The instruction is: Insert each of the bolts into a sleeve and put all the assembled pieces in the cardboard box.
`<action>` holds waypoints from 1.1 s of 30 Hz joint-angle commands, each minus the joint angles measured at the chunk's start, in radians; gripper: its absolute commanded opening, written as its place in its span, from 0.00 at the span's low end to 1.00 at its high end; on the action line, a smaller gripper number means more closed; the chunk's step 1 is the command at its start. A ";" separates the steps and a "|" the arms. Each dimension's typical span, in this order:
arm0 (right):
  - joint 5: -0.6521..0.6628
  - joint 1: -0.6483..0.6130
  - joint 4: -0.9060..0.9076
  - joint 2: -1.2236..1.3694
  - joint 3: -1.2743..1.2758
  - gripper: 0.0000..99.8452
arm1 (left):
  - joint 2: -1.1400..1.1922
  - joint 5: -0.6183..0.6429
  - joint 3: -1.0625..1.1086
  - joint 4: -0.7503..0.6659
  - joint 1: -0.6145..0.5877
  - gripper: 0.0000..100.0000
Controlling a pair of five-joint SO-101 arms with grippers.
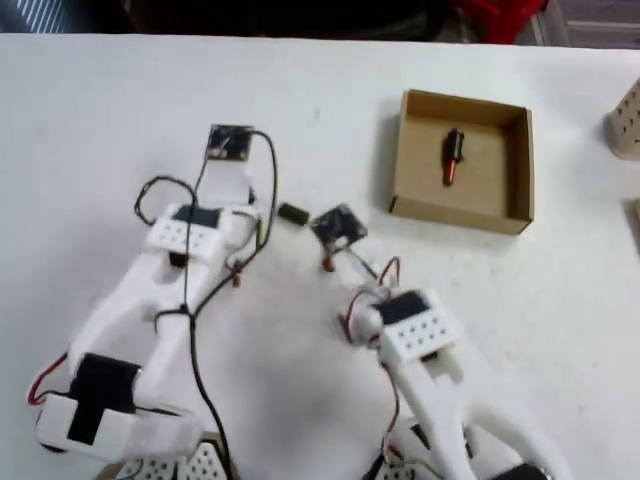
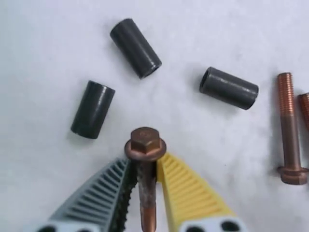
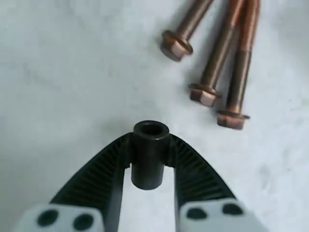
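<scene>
Left gripper (image 2: 145,162) is clamping copper hex-flange bolt (image 2: 145,145), right gripper (image 3: 150,140) is pinching black cylindrical sleeve (image 3: 150,157), both near brown cardboard box (image 1: 415,165) (assembled piece (image 1: 452,157) lying inside); should be lining bore and shank coaxially.

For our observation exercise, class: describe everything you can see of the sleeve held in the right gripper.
The sleeve is a short, dark, matte cylinder, metal-looking, with a round open bore at its outer end. It is clamped between the right gripper's black ribbed fingers, which press its sides. Three copper-coloured bolts lie on the white table beyond it, not touching it. Whether its lower end touches the table cannot be told.
</scene>
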 commanded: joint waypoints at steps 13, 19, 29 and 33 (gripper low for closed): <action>0.005 -0.216 -0.941 -0.193 0.318 0.02 | -0.061 -0.012 -0.011 -0.057 -0.101 0.02; 0.012 -0.216 -1.030 -0.193 0.316 0.02 | -0.062 -0.014 -0.011 -0.107 -0.110 0.02; -0.092 -0.209 -1.241 -0.191 0.341 0.02 | -0.068 -0.014 0.046 -0.198 -0.124 0.02; -0.239 -0.206 -1.346 -0.157 0.356 0.02 | -0.068 -0.014 0.046 -0.201 -0.120 0.02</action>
